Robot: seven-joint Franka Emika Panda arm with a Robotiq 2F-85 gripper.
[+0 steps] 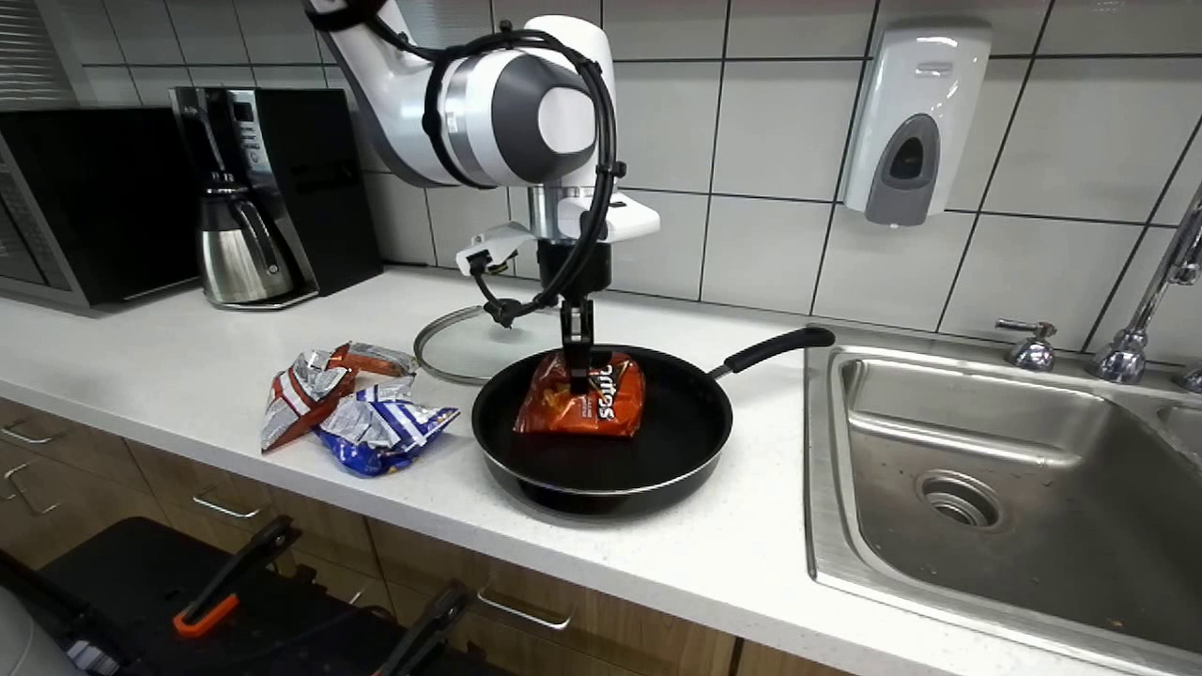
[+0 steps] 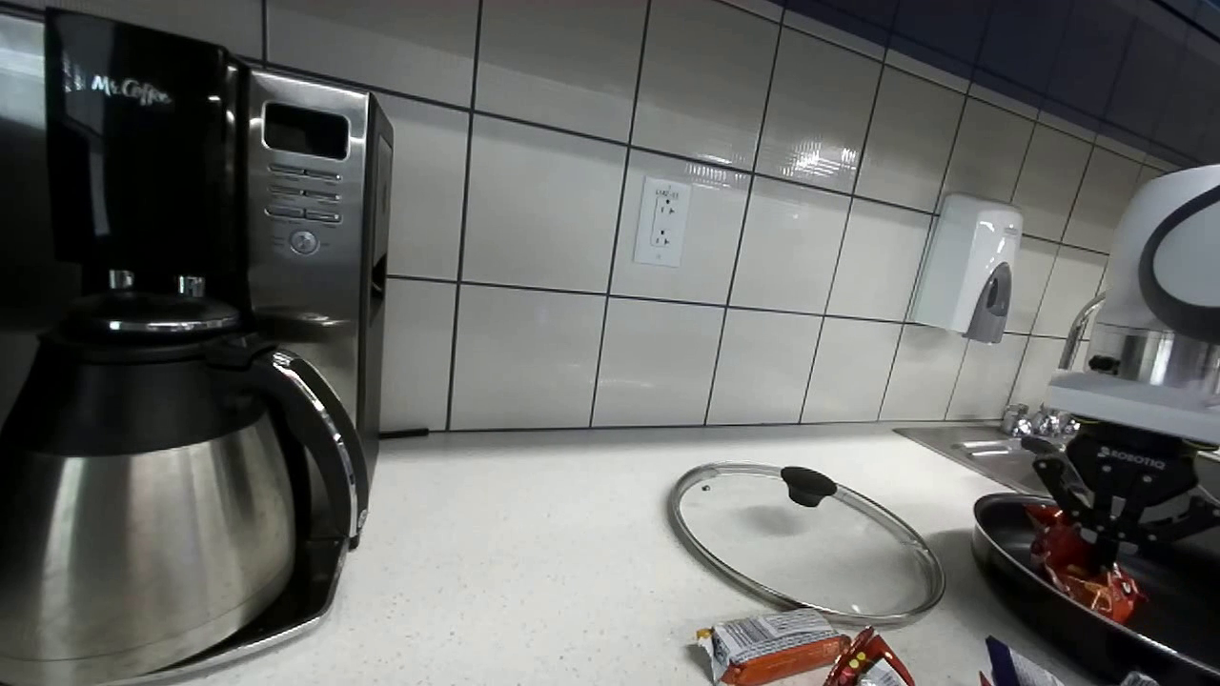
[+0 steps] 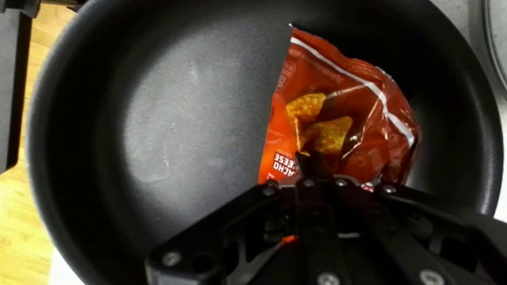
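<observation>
Orange and glossy, the chip bag (image 1: 603,418) lies in the frying pan (image 1: 678,413), right beneath my pincer (image 1: 579,386). Its jaws are together against it; whether they pinch it, I can't tell.

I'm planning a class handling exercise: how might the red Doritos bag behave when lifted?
Probably floppy: the red Doritos bag is creased. Its glossy surface may be slippery. The printed chips hint at light, fragile contents, themselves hidden.
</observation>
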